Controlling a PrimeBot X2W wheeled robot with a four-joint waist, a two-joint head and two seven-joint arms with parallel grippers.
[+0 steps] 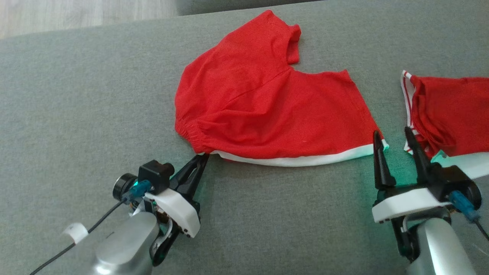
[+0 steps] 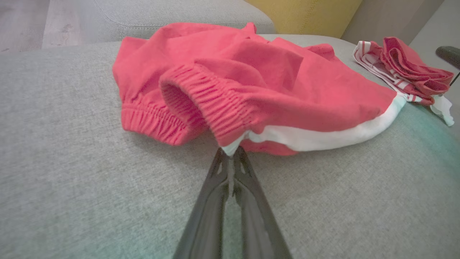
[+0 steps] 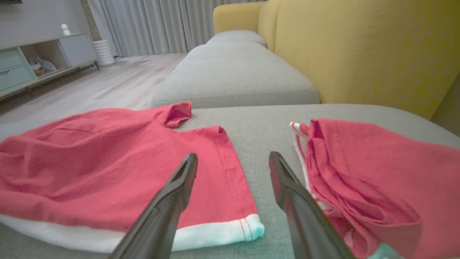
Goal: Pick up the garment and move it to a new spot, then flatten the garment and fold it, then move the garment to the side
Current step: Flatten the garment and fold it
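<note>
The garment (image 1: 267,103) is a pair of red shorts with a white side stripe, lying spread on the grey cushion (image 1: 76,114). My left gripper (image 1: 204,156) is shut on the garment's near left corner, where the elastic waistband (image 2: 212,108) meets the white stripe (image 2: 323,135); in the left wrist view the fingertips of that left gripper (image 2: 230,153) pinch the white edge. My right gripper (image 1: 393,133) stands open just off the garment's near right corner (image 3: 248,226), its fingers (image 3: 179,180) over the cloth's edge and the gap beside it.
A second red garment (image 1: 450,110) with white trim lies folded at the right, close to my right gripper. A yellow sofa back (image 3: 359,50) rises behind it. Another grey cushion (image 3: 233,75) lies farther on, with wooden floor (image 3: 90,82) and a cabinet (image 3: 36,61) beyond.
</note>
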